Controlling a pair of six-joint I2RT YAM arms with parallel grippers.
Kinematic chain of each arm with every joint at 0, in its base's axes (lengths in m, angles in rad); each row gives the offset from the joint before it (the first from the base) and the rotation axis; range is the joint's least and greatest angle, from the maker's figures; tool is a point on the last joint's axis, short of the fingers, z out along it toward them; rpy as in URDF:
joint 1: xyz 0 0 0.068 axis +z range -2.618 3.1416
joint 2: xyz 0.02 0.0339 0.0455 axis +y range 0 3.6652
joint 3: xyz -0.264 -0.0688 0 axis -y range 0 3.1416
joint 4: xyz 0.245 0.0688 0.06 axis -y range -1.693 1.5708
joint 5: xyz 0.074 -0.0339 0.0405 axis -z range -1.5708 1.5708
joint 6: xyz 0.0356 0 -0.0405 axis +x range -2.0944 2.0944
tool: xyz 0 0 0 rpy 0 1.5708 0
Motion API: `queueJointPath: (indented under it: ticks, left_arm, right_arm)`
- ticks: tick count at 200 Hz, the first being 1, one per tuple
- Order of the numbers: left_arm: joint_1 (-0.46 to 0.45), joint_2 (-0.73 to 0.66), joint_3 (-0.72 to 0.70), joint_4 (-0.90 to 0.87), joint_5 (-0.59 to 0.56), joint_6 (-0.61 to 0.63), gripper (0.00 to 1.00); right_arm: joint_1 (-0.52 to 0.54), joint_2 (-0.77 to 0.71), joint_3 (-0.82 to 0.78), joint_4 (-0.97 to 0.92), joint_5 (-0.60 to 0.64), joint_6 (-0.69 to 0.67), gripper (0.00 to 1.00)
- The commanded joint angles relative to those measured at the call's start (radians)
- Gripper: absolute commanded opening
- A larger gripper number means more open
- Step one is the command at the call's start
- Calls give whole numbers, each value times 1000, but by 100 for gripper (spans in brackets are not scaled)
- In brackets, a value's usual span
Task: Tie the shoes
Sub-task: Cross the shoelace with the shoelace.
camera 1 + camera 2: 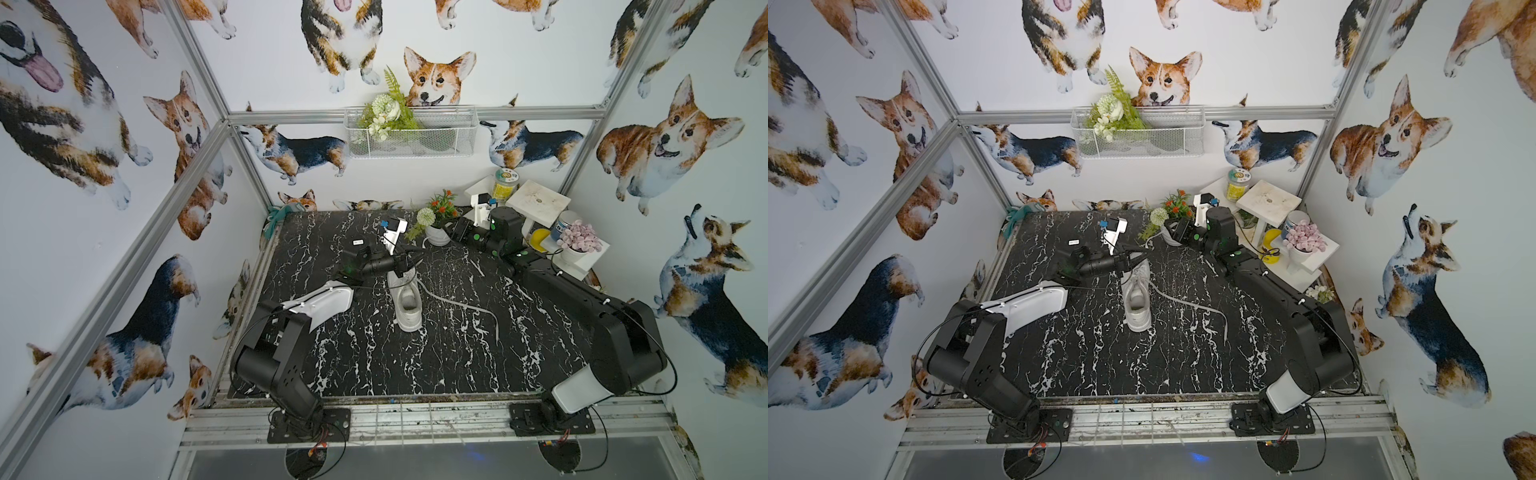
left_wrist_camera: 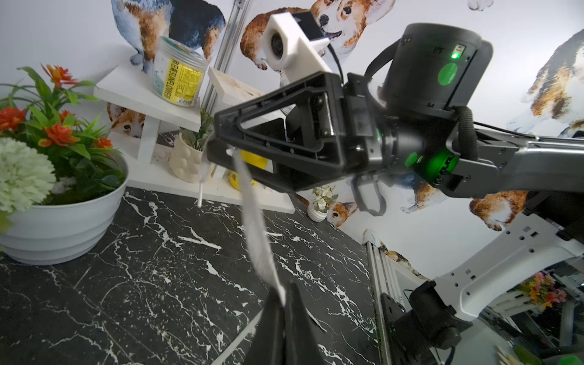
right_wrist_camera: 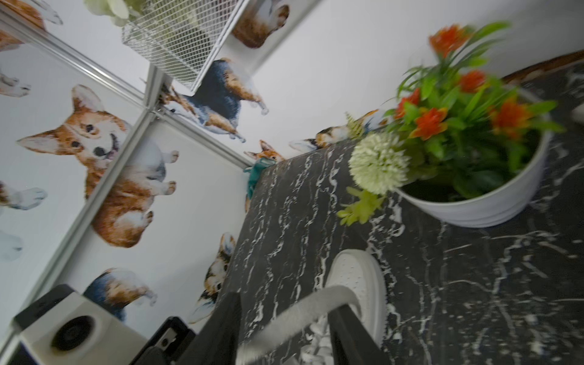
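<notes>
We are looking at the white sneaker [image 1: 406, 301] sitting near the middle of the marble table [image 1: 415, 365]. Its long axis is running from the heel on our near side to the toe on the far side, toward the flower pot [image 1: 437, 237]. One lace [image 2: 252, 221] is lifted off the table above the toe end and is stretching on a slant out to our right. The loose lace [image 1: 465, 305] is lying flat on the table off the sneaker's right flank, untied. The left gripper [image 2: 286, 305] is hovering just over the toe with its jaws pressed together on the raised lace, which makes it much the nearer arm. The right gripper [image 3: 287, 303] is standing farther out, just beside the flower pot. Its fingers [image 3: 227, 319] are spread apart with the lace crossing the gap between them, and it seems to be draping there rather than being pinched, though that wrist view is blurred. We are judging that the coming move is turning on this line. The raised lace is running from the left fingers toward the right ones, so the left gripper alone is carrying it, and the right one is free to go for the loose lace on its own side.
</notes>
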Motion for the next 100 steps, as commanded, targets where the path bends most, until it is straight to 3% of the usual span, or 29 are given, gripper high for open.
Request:
queueJointPath:
  ticks: [1,36,64,85,100]
  left_arm:
    - [29,13,26,-107,37,-81,0]
    - [75,74,72,-166,63,-180,0]
    - [79,102,92,-175,75,-171,0]
    - [81,109,96,-143,85,-175,0]
    - [81,106,95,-127,88,-175,9]
  right_arm:
    - [-1,3,41,-160,239,-262,62]
    - [-1,-94,-5,-382,504,-418,76]
    - [14,-231,-106,-532,522,-389,76]
    - [85,-319,-211,-640,561,-335,75]
    - [126,-350,-279,-702,558,-264,74]
